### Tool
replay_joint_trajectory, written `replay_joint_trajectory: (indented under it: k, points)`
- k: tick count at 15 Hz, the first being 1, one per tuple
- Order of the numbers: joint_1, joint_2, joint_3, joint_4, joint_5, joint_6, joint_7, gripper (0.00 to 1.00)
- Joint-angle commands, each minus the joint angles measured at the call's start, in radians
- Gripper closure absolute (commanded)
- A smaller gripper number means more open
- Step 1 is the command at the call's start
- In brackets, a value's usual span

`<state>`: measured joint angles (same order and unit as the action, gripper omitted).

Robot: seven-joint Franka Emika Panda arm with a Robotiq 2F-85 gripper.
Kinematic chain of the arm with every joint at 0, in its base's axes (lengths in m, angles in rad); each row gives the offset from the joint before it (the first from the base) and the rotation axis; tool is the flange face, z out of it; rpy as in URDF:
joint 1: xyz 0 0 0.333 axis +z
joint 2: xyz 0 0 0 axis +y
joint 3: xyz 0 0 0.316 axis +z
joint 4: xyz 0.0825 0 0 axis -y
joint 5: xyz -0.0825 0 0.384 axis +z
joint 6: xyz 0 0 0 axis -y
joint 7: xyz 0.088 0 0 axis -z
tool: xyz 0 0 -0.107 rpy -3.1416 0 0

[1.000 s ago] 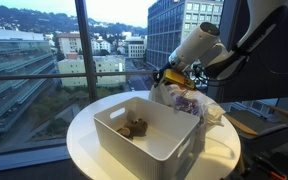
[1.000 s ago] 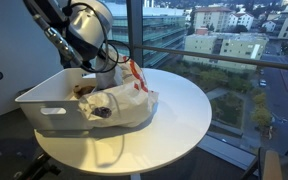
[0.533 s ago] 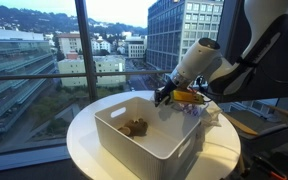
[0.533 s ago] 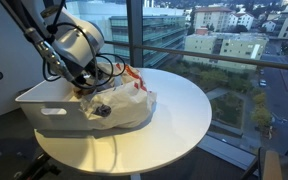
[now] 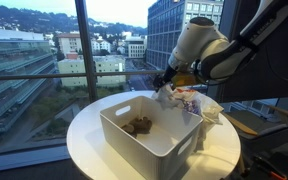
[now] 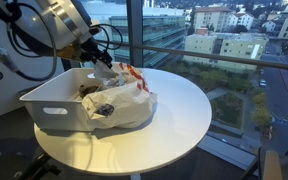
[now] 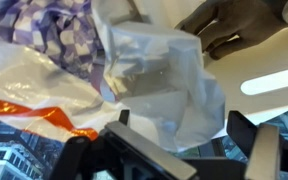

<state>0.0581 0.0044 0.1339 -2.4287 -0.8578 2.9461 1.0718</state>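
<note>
While the tool [image 5: 165, 82] hangs just above the plastic bag [image 5: 189, 103], its fingers stand wide apart in the wrist view, with nothing pinched between them and crinkly white plastic right below. The bag slumps on the round worktop [image 5: 84, 140], pressed against the side of the white bin [image 5: 134, 140] — orange handle [image 7: 49, 112] and purple checked cloth [image 7: 54, 25] showing. A brown lump [image 5: 137, 126] sits inside the bin.
</note>
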Motion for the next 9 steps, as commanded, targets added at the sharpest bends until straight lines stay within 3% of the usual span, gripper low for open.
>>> replay_joint_trajectory:
  k: [1,6,9]
  points:
    - [0.042,-0.094,0.006,0.013,0.274,-0.115,-0.265,0.0]
    - [0.094,-0.19,0.013,0.078,0.7,-0.352,-0.618,0.0]
    - [0.081,-0.247,0.016,0.133,0.778,-0.53,-0.696,0.0]
